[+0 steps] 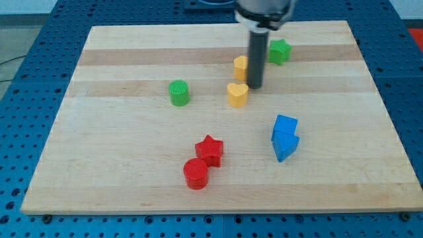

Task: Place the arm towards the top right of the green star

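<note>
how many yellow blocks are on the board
2. A yellow heart sits just left of my tip; another yellow block, partly hidden behind the rod, lies just above it. Nothing else yellow shows.

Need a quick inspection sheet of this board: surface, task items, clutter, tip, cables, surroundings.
Surface: wooden board, flat, lying on a blue perforated table.
Job's things: green star near the view's top right, upright, apart from the rod.
Clutter: green cylinder; yellow heart; a yellow block partly hidden behind the rod; red star touching red cylinder; two blue blocks stacked close together.
Tip: my tip sits below-left of the green star, right beside the yellow heart.
Cables: a thin dark cable at the upper left, off the board.
Surroundings: grey floor at the upper left and something red at the upper right, beyond the table.
</note>
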### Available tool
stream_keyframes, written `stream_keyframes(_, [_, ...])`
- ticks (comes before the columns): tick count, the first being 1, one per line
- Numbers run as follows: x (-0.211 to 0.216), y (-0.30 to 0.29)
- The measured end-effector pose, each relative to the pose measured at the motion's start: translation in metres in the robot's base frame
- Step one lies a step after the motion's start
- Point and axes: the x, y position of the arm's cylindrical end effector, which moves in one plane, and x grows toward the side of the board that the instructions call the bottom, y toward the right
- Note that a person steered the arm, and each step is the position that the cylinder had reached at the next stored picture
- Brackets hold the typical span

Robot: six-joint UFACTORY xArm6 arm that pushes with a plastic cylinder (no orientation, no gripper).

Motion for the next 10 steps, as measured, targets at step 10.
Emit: stream_keyframes(10, [-0.108,0.025])
